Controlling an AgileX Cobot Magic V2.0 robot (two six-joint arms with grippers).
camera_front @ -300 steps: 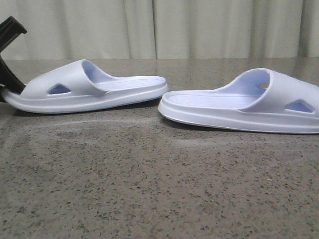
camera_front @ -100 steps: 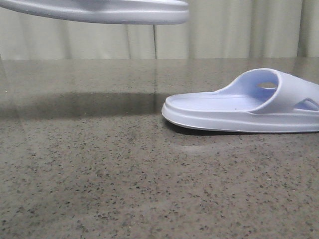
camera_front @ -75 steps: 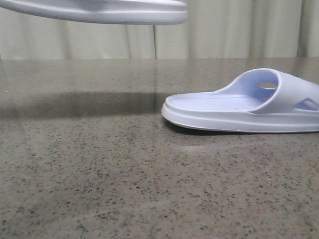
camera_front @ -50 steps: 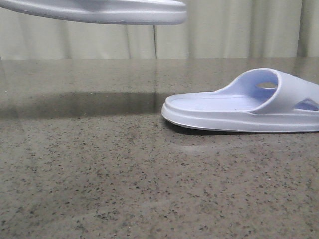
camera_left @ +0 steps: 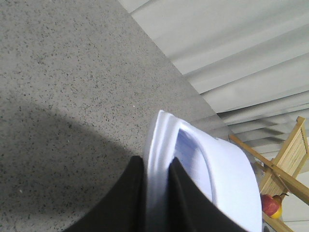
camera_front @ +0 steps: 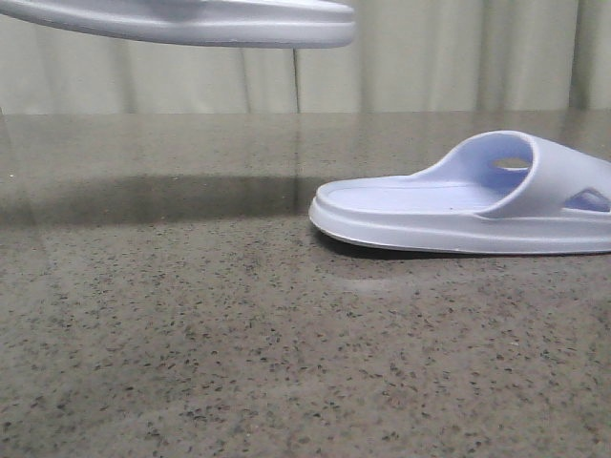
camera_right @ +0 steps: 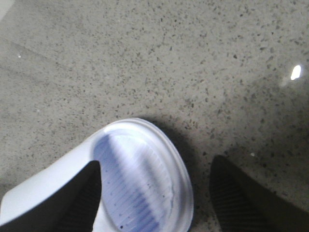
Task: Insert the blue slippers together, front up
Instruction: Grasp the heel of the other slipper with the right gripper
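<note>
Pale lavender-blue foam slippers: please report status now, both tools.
Left tool shut on lifted pale lavender-blue foam slipper, off the speckled stone table. Right tool open above second pale foam slipper, which rests on the table. Nothing between them.

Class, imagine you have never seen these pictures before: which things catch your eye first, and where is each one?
A pale lavender-blue foam slipper hangs in the air at top left of the front view, clamped on its sole edge by the left gripper. Its twin slipper lies on the speckled stone table at right, with the right gripper open above it.
</note>
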